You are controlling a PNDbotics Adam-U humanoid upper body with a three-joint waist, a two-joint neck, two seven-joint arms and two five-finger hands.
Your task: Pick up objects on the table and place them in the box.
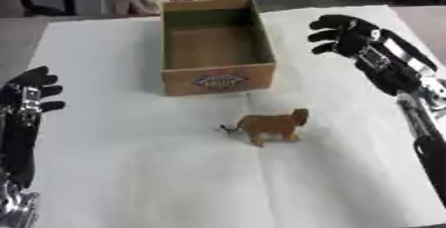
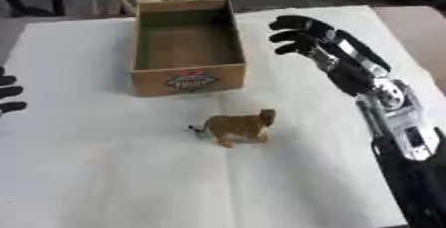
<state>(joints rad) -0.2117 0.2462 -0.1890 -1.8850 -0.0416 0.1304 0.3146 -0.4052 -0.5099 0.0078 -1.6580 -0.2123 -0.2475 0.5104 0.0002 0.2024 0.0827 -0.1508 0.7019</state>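
While the right hand (image 1: 348, 35) hovers open, toy animal (image 1: 270, 125) stands well apart.

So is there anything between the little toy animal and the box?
No. In the left eye view, only bare white table lies between the brown toy animal and the cardboard box; they stand apart.

Matt cardboard box (image 1: 218, 80) (printed label), white paper-like table cover (image 1: 131, 172), smooth tan toy animal (image 1: 270, 126)

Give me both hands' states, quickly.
Left hand: open, holding nothing.
Right hand: open, holding nothing, right of the cardboard box.
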